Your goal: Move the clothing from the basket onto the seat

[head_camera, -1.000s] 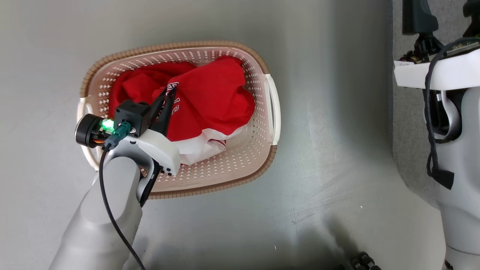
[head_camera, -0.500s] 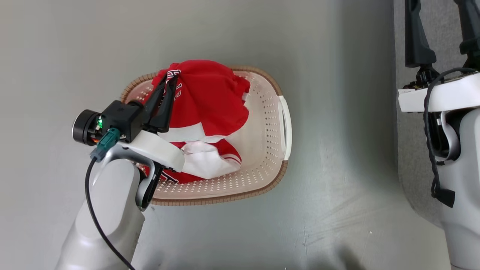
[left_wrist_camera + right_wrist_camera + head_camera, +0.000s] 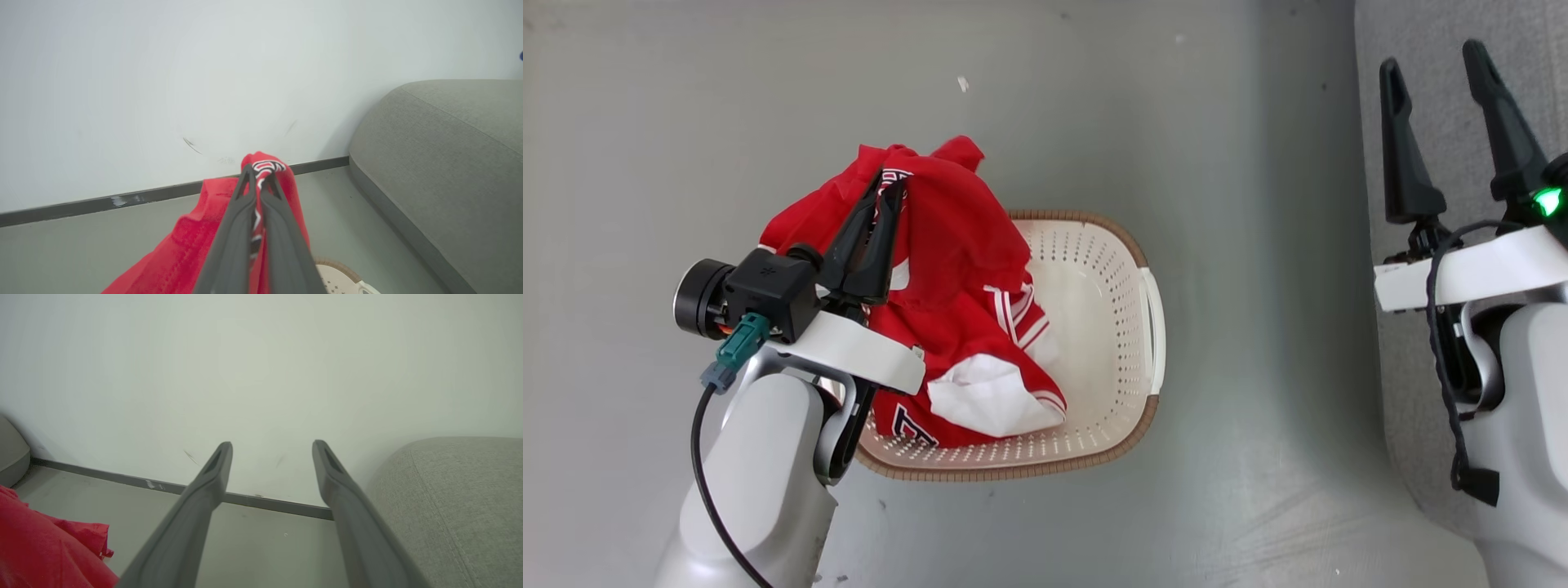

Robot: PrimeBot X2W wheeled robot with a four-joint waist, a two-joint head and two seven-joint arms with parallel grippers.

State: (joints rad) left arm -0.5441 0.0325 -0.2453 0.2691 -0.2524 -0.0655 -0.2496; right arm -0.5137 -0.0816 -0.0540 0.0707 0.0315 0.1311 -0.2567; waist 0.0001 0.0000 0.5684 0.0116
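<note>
My left gripper is shut on a fold of the red clothing, holding it up above the basket. A second red garment, with a white patch and striped trim, lies in the basket's left half. In the left wrist view the shut left gripper pinches red cloth with white-and-navy trim at the tips. The grey seat runs along the right edge. My right gripper stands open over the seat's edge, holding nothing; the open right gripper faces the wall, with seat at right.
Grey floor surrounds the basket. A pale wall with a dark skirting strip stands ahead. The right half of the basket's perforated floor is bare. A corner of red cloth shows at lower left in the right wrist view.
My left gripper has lifted the red garment up out of the basket, so it now hangs from the fingers. The head camera has shifted, bringing my right gripper's fingers fully into view.
</note>
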